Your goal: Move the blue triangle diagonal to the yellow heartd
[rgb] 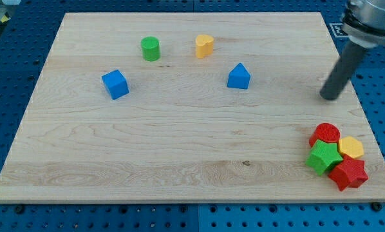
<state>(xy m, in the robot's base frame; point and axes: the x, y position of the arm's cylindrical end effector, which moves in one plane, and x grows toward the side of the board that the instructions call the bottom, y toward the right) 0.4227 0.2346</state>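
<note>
Our bare rod has no claw to clench; my tip (pixel 329 97) is moving right of centre, well apart from the blue triangular block (pixel 239 77) sitting lower right of the yellow heart-shaped block (pixel 205 46). Pushing off-centre risks spinning it away, we judge.

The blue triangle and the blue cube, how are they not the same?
The blue triangle has a pointed top; the blue cube has a flat top with square sides. The triangle sits near the yellow heart, below it and toward the view's right; the cube sits far toward the view's left, below the green cylinder. My tip is nearer the triangle than the cube, touching neither. Both are the same blue and stand alone on the board.
</note>
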